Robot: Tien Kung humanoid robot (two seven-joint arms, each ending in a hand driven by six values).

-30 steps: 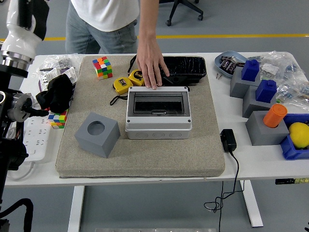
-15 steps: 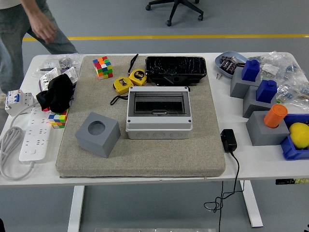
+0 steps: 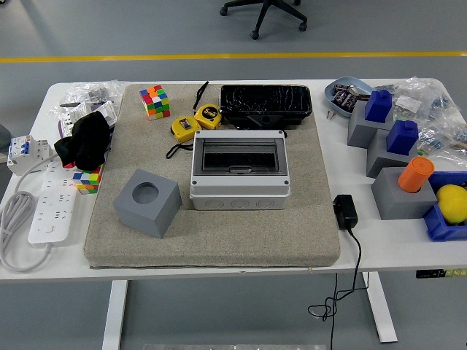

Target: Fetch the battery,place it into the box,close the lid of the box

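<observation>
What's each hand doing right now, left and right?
Left hand: not in view, so its state cannot be told.
Right hand: not in view either.

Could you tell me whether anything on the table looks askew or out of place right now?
Mostly tidy. The grey cube sits turned at an angle on the mat, and the power strip's cable lies looped on the table near its left edge. The box sits square, lid closed.

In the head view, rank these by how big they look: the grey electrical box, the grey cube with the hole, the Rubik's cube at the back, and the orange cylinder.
1. Grey electrical box
2. Grey cube with the hole
3. Orange cylinder and Rubik's cube: too alike to rank.
</observation>
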